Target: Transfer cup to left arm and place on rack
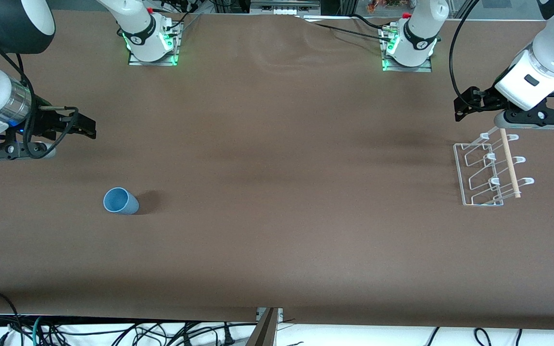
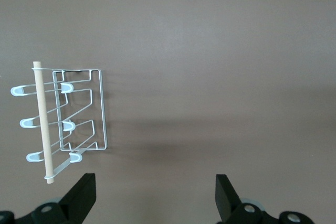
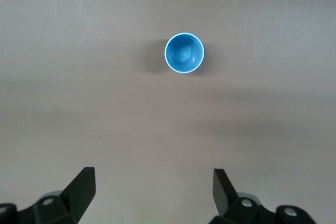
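Below the right end effector point(image 3: 152, 187), fingers apart, the cup point(image 3: 184, 52) stands upright on the surface point(image 1: 277, 192): likely light, smooth, slippery plastic; grip across mid-wall; left end effector point(image 2: 155, 195) open, waiting.

A light-blue cup point(image 1: 120, 201) stands upright, mouth up, well apart from the white wire rack point(image 1: 491, 169) on the counter point(image 1: 277, 240).

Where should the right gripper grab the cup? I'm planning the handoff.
Probably across the rim of the cup, coming straight down: it stands upright, mouth up, alone on the table, and the open right gripper looks wide enough to straddle it.
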Action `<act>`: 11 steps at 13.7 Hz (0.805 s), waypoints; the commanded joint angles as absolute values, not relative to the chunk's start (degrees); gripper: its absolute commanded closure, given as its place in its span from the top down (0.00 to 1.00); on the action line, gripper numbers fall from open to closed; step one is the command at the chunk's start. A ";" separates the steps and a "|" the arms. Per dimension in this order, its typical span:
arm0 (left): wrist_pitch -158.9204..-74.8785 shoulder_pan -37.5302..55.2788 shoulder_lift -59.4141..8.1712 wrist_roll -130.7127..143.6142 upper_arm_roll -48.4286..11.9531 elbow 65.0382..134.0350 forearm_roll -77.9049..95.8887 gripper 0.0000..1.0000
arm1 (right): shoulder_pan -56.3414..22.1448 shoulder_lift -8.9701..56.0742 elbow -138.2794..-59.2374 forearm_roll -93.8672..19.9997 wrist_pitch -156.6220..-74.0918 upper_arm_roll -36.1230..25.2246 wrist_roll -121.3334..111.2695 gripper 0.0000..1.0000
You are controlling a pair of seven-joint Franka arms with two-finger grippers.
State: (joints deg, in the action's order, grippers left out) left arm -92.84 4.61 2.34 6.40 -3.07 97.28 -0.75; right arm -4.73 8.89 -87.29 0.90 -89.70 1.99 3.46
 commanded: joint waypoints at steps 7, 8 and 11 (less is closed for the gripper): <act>-92.46 4.66 1.76 6.77 -3.78 95.80 -0.53 1.00 | -4.13 9.05 -86.75 0.88 -89.12 1.58 -0.62 0.99; -92.46 4.66 1.76 6.77 -3.78 95.80 -0.44 1.00 | -4.22 9.05 -86.75 0.97 -89.03 1.58 -0.70 0.99; -92.46 4.66 1.67 6.86 -3.78 95.80 -0.53 1.00 | -4.57 9.05 -86.84 1.14 -89.03 1.76 0.08 0.99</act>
